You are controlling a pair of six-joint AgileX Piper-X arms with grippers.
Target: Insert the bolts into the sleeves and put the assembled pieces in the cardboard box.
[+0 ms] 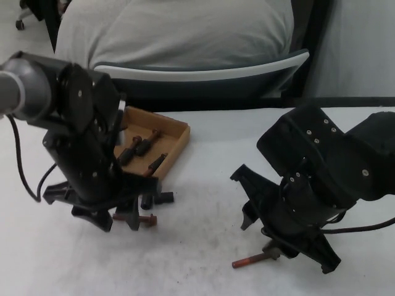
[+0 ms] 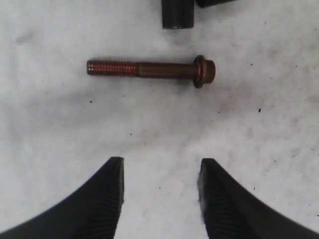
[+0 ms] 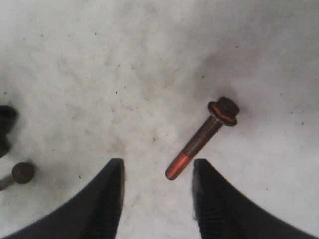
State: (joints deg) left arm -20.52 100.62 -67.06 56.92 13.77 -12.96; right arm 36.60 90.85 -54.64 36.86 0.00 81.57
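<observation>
Our left gripper [image 2: 160,196] stands open, its two fingers well parted and nothing between them, hanging over the white bench [image 2: 55,129]. A copper-coloured bolt [image 2: 149,69] lies flat ahead of the fingertips, crosswise to them and clear of both. Just beyond it we see the end of a black sleeve [image 2: 177,14], near the bolt but not touching it. From the high view our left arm stands in front of this spot and hides part of the bolt and the loose sleeves [image 1: 162,198]. The cardboard box [image 1: 183,137] sits just behind them, with several assembled pieces [image 1: 143,147] lying inside. Our right gripper [image 3: 158,199] is likewise spread open and holds nothing. A second bolt [image 3: 202,139] lies slantwise on the bench, its threaded tip reaching into the gap between the fingers without touching either. In the high view the right arm covers this bolt's head end.
</observation>
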